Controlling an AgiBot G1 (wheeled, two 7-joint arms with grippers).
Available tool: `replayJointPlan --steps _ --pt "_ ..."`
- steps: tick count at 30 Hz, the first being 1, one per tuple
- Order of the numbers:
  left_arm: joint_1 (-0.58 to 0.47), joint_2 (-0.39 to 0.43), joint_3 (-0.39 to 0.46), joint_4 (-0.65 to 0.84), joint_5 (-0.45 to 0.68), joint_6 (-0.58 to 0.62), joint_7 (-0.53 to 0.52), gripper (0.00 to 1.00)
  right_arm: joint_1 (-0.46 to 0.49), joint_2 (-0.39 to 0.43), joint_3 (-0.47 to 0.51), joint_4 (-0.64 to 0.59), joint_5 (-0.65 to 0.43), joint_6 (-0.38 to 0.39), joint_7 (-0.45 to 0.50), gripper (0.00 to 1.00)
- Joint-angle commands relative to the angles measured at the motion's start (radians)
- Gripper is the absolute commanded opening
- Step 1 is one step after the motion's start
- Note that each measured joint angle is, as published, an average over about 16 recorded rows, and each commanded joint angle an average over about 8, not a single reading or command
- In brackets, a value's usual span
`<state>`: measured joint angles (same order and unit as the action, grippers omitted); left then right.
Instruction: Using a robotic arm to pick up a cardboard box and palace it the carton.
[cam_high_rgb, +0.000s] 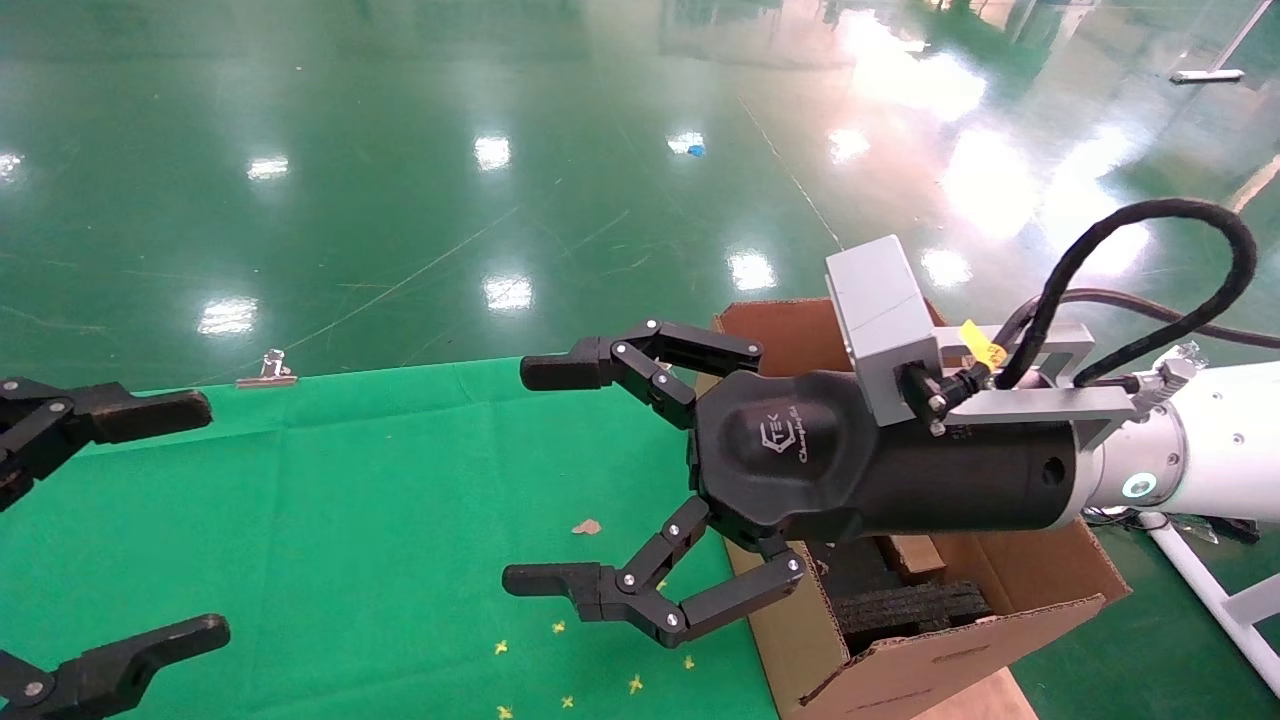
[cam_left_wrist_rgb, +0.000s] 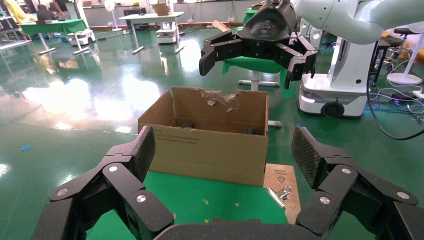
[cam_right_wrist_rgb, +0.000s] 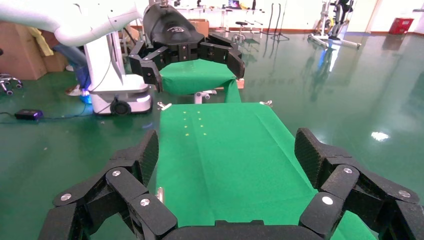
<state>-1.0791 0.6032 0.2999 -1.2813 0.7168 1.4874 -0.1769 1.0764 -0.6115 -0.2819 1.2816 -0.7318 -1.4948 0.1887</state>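
Note:
My right gripper (cam_high_rgb: 540, 475) is open and empty, on the white arm with the grey camera block. It hovers over the green table (cam_high_rgb: 350, 500), its body above the carton's near wall. The large brown carton (cam_high_rgb: 960, 660) stands at the table's right end with black foam inside. A small brown cardboard box (cam_high_rgb: 912, 556) lies in the carton beside the foam, mostly hidden under the gripper's body. The left wrist view shows the carton (cam_left_wrist_rgb: 210, 150) with a torn back edge and the right gripper (cam_left_wrist_rgb: 252, 67) above it. My left gripper (cam_high_rgb: 195, 518) is parked open at the far left.
A metal clip (cam_high_rgb: 268, 370) holds the cloth at the table's far edge, and another clip (cam_left_wrist_rgb: 280, 194) lies on a brown board beside the carton. A cardboard scrap (cam_high_rgb: 587, 526) and small yellow marks dot the cloth. Shiny green floor surrounds the table.

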Motion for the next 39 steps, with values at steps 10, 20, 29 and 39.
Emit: replayJointPlan --steps 10,20,29,39 --pt "0.0 0.0 0.0 0.0 0.0 0.0 0.0 1.0 0.0 0.0 0.0 0.0 0.0 0.0 0.0 1.0" --pt "0.0 0.0 0.0 0.0 0.0 0.0 0.0 1.0 0.0 0.0 0.0 0.0 0.0 0.0 0.0 1.0" --pt "0.0 0.0 0.0 0.0 0.0 0.0 0.0 1.0 0.0 0.0 0.0 0.0 0.0 0.0 0.0 1.0" --pt "0.0 0.0 0.0 0.0 0.0 0.0 0.0 1.0 0.0 0.0 0.0 0.0 0.0 0.0 0.0 1.0"
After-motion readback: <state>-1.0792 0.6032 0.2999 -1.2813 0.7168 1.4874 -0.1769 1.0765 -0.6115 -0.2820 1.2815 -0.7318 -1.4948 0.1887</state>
